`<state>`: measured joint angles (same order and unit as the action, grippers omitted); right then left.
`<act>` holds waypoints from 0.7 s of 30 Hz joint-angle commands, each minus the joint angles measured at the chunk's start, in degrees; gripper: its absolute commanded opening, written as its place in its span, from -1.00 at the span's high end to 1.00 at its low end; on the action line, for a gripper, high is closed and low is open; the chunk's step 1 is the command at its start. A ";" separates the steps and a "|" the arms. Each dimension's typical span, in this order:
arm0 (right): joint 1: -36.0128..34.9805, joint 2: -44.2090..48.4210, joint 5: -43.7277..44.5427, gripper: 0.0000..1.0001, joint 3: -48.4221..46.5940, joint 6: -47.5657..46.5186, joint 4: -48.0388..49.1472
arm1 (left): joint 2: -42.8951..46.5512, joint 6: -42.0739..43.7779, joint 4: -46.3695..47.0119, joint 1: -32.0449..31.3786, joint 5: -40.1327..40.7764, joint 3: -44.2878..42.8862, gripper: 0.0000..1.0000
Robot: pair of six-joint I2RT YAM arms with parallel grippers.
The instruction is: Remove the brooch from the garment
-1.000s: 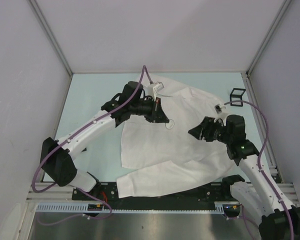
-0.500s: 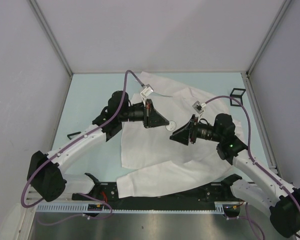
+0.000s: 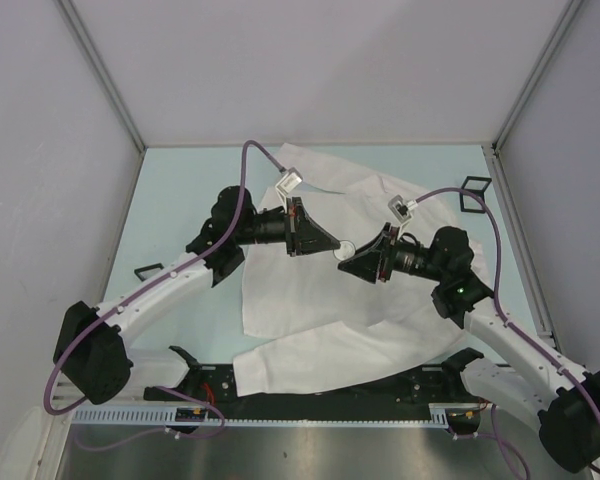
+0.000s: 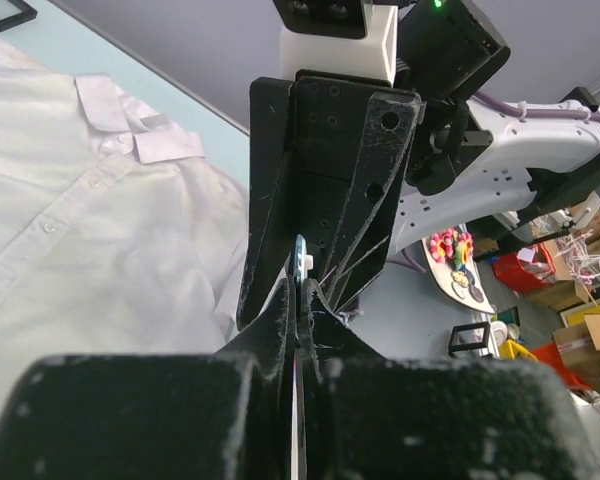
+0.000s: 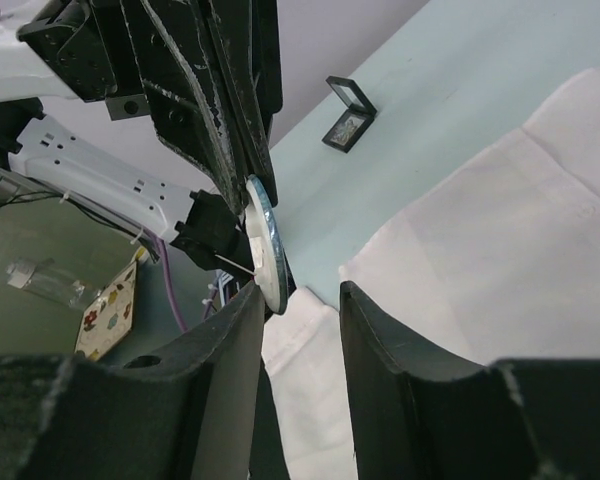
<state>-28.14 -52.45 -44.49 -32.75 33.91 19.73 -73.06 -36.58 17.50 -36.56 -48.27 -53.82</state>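
The garment lies spread flat, a white collared shirt with its collar showing in the left wrist view and pale cloth below the fingers in the right wrist view. The brooch is a small round disc held above the cloth. My left gripper is shut on it; its thin edge pokes out between the fingertips. My right gripper faces the left one, jaws open. The brooch's free rim sits just past the left-hand finger, near or against it.
A small black open frame stands on the mat at the back right, also seen as a black frame in the left wrist view. A second black frame stands at the left. Grey walls enclose the teal mat.
My right arm has swung left from the shirt's right side up to the brooch, and its jaws have narrowed. My left arm has turned and drawn back slightly, still gripping the brooch.
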 commanded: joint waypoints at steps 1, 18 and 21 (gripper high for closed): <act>2.20 1.20 -1.91 0.18 -1.61 1.86 3.83 | 2.22 -1.48 5.00 0.43 -1.47 0.56 0.99; 4.50 2.26 -5.52 0.11 -1.61 6.17 9.45 | 0.99 -4.38 8.96 0.87 -2.97 1.62 0.99; 4.59 1.65 -5.17 0.11 -1.61 6.52 9.98 | 0.81 -4.99 9.48 0.96 -3.32 1.70 0.99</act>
<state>-23.75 -50.19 -48.99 -32.75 39.13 25.65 -73.06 -40.62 22.83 -36.07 -49.82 -52.23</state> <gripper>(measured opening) 0.447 0.007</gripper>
